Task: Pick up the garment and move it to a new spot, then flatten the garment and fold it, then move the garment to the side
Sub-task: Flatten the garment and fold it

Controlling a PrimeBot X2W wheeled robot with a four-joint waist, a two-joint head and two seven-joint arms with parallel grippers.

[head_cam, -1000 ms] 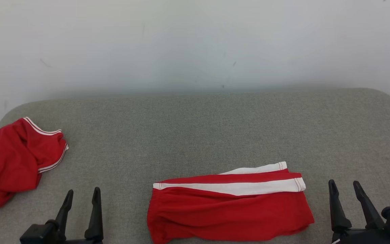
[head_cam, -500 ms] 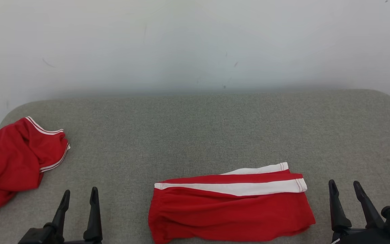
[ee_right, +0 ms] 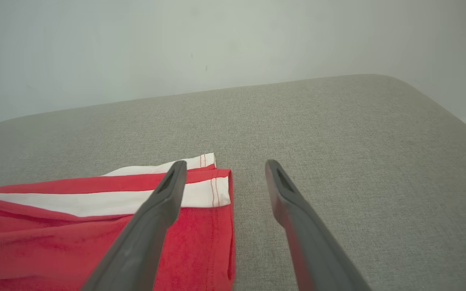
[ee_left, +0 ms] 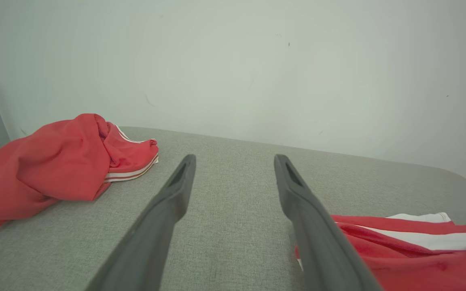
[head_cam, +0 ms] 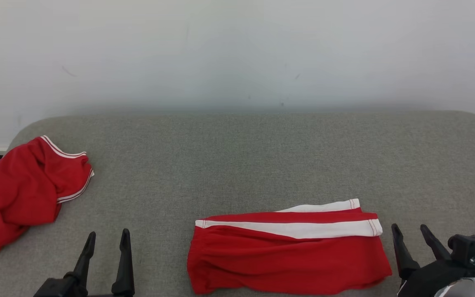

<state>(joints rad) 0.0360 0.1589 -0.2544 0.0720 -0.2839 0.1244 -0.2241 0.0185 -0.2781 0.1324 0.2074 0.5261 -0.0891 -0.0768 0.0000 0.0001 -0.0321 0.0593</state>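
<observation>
Closing in from the right, the right hand (head_cam: 407,226) now sits just beside the right edge of the folded red garment with a white side stripe (head_cam: 287,260), fingers spread and empty; the rest of the shift is only the head camera swinging. The garment lies near-centre on the grey fabric-covered tabletop (head_cam: 262,156), so this looks like lining up the move aside, with the left hand (head_cam: 109,232) also spread and empty. The crumpled red white-trimmed garment (head_cam: 23,194) at far left runs off the edge, and the fold's layers can be made out.
</observation>
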